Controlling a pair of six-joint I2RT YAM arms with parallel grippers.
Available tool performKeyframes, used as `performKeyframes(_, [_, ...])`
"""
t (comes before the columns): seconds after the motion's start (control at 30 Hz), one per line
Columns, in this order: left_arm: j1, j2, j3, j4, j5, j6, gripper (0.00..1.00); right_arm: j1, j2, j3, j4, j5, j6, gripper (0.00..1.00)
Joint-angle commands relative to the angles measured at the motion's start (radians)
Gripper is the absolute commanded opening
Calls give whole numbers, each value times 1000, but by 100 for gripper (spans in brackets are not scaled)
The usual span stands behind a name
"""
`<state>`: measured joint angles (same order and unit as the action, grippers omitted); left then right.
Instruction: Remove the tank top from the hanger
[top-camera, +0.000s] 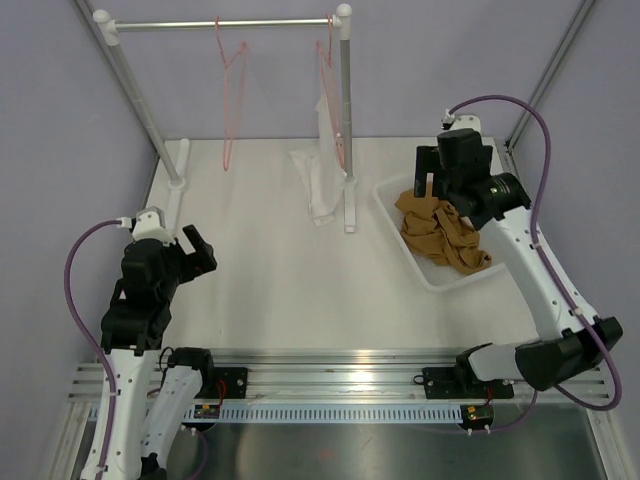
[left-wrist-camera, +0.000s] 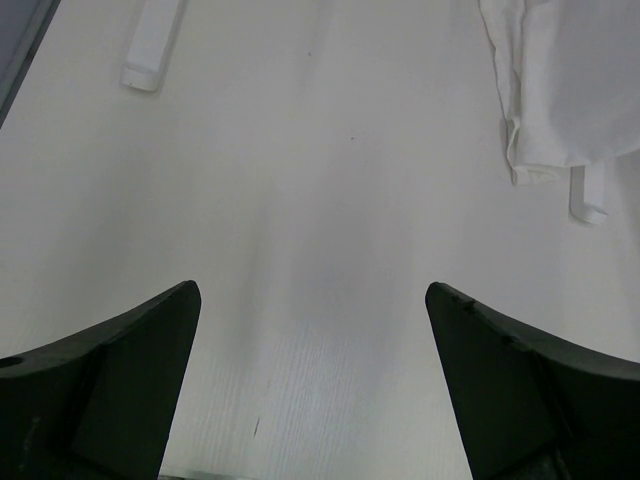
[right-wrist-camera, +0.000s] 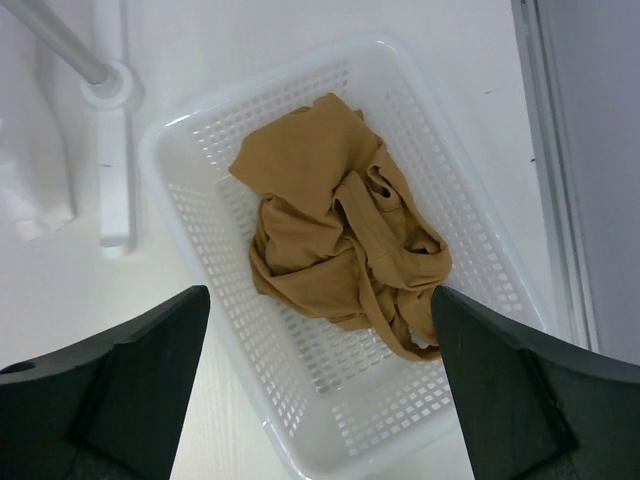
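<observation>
Pale lilac walls at back and both sides. White table, matt, faint sheen in left wrist view. Clothes rack at far side: grey bar on two posts with white caps; left post slanted in overhead view, right post upright, each on flat white foot. Grey frame strut in far right corner. Slotted aluminium rail along near edge, steel plate below it. Light even, shadows soft
</observation>
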<state>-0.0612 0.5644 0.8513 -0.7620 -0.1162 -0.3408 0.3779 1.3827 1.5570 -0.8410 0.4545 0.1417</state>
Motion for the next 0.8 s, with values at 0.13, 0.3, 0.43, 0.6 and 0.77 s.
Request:
performKeyframes(0.13, [4,-6,100,-52,-86,-3,99,1,-321,-67,-119,-117,111,99])
performKeyframes(0.3, [3,-6,210,-164,-99,0,99,0,-468,-152,-184,-191,119,100])
performKeyframes(0.43, [3,-26,268,-240,-43,34,99,1,-586,-201,-220,-194,105,100])
performKeyframes(0.6, [-17,-107,282,-287,-34,36,99,1,-660,-189,-283,-137,108,99])
performKeyframes(0.77, [-40,-172,255,-272,56,48,99,1,-723,-189,-337,-105,93,100])
